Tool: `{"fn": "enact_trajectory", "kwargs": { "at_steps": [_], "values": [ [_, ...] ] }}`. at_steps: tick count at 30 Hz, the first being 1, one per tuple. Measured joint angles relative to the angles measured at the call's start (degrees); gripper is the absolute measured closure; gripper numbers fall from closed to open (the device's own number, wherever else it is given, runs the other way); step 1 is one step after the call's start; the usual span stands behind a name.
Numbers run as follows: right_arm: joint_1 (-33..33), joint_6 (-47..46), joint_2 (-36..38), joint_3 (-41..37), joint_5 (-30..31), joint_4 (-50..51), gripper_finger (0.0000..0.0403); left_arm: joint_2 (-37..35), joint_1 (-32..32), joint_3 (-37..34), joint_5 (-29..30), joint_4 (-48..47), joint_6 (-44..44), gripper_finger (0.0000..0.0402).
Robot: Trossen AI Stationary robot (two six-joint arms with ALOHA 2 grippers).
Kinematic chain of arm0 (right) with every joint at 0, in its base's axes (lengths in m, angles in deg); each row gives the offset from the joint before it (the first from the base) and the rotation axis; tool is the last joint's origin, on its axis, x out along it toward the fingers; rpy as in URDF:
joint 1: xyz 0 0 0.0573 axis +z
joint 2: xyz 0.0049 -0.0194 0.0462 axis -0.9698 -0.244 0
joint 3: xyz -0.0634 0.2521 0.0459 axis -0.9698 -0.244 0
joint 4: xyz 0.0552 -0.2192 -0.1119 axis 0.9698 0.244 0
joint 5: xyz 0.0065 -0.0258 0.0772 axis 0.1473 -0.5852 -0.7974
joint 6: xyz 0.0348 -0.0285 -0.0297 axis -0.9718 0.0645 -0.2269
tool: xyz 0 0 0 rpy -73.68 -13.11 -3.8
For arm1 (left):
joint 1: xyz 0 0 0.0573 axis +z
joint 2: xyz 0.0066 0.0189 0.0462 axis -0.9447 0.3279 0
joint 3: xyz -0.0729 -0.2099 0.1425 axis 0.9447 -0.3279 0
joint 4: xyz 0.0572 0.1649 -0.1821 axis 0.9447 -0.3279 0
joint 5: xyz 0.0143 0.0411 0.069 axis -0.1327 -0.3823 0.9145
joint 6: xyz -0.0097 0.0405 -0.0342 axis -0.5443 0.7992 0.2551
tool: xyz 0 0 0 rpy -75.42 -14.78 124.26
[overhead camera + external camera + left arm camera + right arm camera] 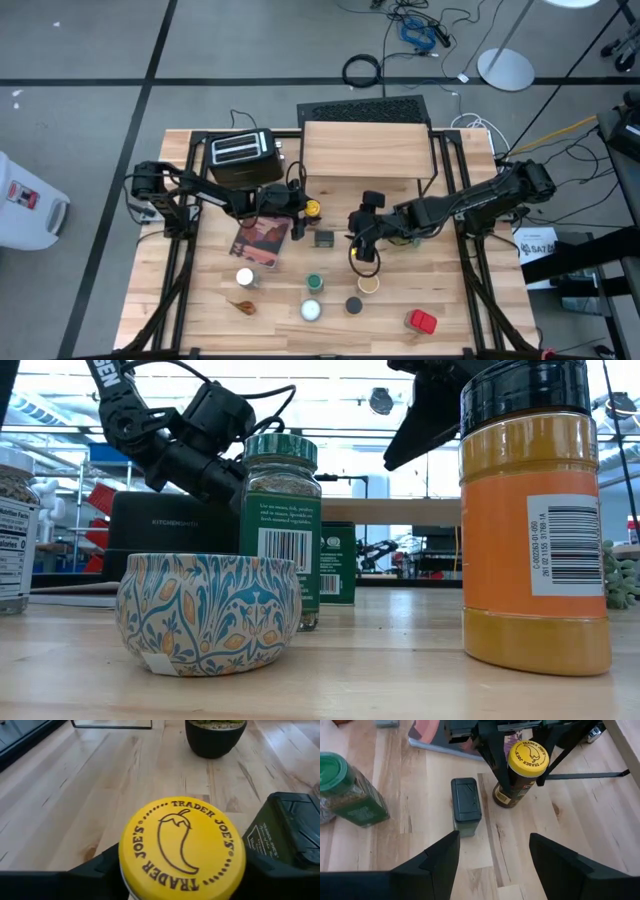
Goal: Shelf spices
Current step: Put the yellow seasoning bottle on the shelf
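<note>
The wooden desk (440, 310) fills the overhead view, and at its back edge sits the shelf (366, 149), light wooden top on thin black legs, nothing resting on it. Beside it, towards the left, stands the black toaster (240, 150). In front of that lies the reddish book (260, 240).

The left arm reaches in across the toaster side, and the left end effector (305, 207) sits right at the yellow-lidded jar (182, 847). The wrist view shows its dark fingers (100, 870) flanking the lid on both sides, hugging close; the jar stands upright on the desk just in front of the shelf's left half, base still on the wood in the right wrist view.

The right arm comes in from the other side, and the right end effector (357, 250) hovers mid-desk with its fingers (437, 857) spread well apart and nothing between them, only bare wood.

Just beside the yellow-lidded jar stands the dark green tin (466, 805), upright and apart from both end effectors. Further forward, the green-capped jar (280, 530) stands behind the patterned round tin (208, 610), and the big orange bottle (535, 510) with its black cap looms close to the low camera. Near the front right edge lies the red-topped container (421, 320). A small dark potted plant (216, 735) sits beyond the yellow lid.
</note>
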Motion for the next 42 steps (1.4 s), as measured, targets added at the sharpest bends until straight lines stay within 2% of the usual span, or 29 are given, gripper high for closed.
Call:
{"fn": "enact_trajectory", "kwargs": {
  "at_steps": [4, 12, 22, 29, 42],
  "values": [
    [0.0, -1.8, 0.0, -3.3, 0.0, -3.9, 0.0174, 0.0, 0.0, 0.0, 0.0, 0.1, 0.0, 0.0187],
    [0.0, -4.3, 0.0, -11.0, 0.0, -15.1, 0.0174, 0.0, 0.0, 0.0, 0.0, 0.0, 0.6, 0.0191],
    [-0.2, -0.1, 0.0, -12.4, 1.7, -21.6, 0.0174, -0.7, 0.0, 0.0, 0.0, 3.5, 1.1, 0.0192],
    [-1.4, 1.4, 0.0, -12.4, 1.9, -25.7, 0.0174, -5.1, 0.0, 0.0, -0.5, 3.1, 2.4, 0.0193],
    [-3.5, 5.3, 0.0, -12.4, 1.1, -33.1, 0.0174, -17.2, -0.5, 0.1, -6.9, 2.4, 2.4, 0.0194]
  ]
}}
